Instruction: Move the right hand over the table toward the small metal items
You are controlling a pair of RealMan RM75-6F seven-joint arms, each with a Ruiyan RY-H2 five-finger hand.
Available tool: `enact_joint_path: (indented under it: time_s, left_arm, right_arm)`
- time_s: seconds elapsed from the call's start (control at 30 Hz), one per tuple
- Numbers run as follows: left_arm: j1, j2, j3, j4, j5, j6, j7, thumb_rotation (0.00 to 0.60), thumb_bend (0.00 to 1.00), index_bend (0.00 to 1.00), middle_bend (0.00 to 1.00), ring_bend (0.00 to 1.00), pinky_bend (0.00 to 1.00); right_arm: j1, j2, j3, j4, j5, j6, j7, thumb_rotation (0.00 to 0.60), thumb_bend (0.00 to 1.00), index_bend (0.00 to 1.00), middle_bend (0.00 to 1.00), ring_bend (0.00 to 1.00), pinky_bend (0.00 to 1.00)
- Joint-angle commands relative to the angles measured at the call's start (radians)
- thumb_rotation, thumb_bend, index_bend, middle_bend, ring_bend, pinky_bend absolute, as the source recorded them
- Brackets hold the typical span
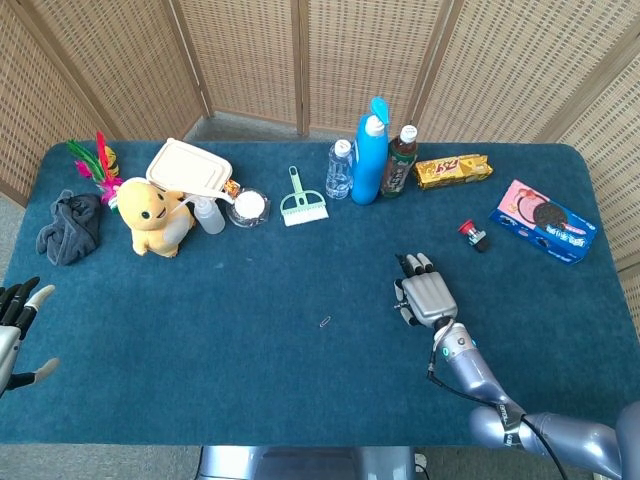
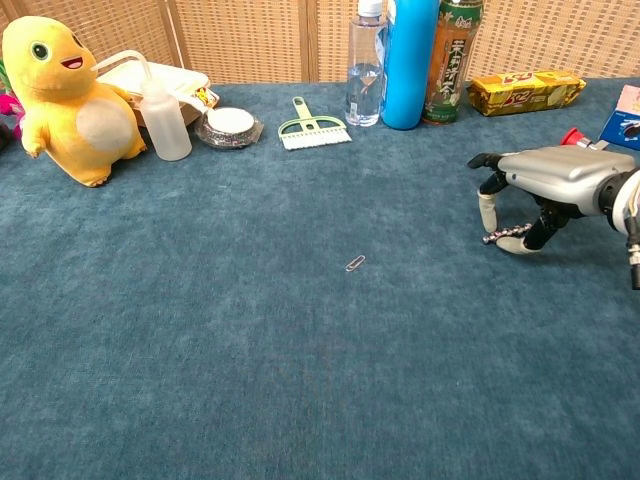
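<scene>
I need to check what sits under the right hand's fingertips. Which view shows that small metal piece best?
The chest view: it looks in from the side, so the small metal piece shows on the cloth below the right hand. The head view looks down on the hand's back, which hides part of the piece.

The left hand (image 1: 18, 325) is cut off by the head view's edge, and the paperclip (image 2: 355, 263) is shown too small for detail.

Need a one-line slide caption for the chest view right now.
Right hand arched over a small metal piece on the blue table, paperclip lying apart to its left.
</scene>
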Motion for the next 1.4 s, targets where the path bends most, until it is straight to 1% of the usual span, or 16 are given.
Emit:
enact_joint_path:
  time_s: [0.03,0.17,0.57,0.9,1.4]
  left_arm:
    - [0.0,0.0,0.0,0.001,0.001,0.001,0.0,0.6,0.3,0.06,0.0,0.0,0.0]
    - [0.002,0.002,0.0,0.0,0.003,0.004,-0.003,0.6,0.28,0.03,0.0,0.0,0.0]
    - [0.001,0.006,0.001,-0.002,0.001,0.0,-0.015,0.6,0.17,0.03,0.0,0.0,0.0]
    - [0.0,0.007,0.002,-0.004,0.0,-0.003,-0.011,0.6,0.17,0.03,0.0,0.0,0.0]
    - [-0.001,0.01,0.002,-0.005,-0.002,-0.006,-0.015,0.6,0.17,0.03,0.0,0.0,0.0]
  right_arm:
    - [0.0,-0.001,0.0,0.002,0.002,-0.001,0.0,0.6,0.39,0.5,0.0,0.0,0.0]
    - [0.0,-0.001,0.0,0.003,0.002,0.0,0.0,0.6,0.39,0.5,0.0,0.0,0.0]
    - [0.0,-0.003,0.0,0.005,0.004,0.004,-0.007,0.6,0.39,0.52,0.0,0.0,0.0]
    - [-0.002,-0.007,-0.002,0.012,0.001,0.003,-0.007,0.6,0.4,0.53,0.0,0.0,0.0]
    - [-0.003,-0.01,-0.007,0.008,-0.009,0.013,-0.021,0.6,0.44,0.63,0.0,0.0,0.0]
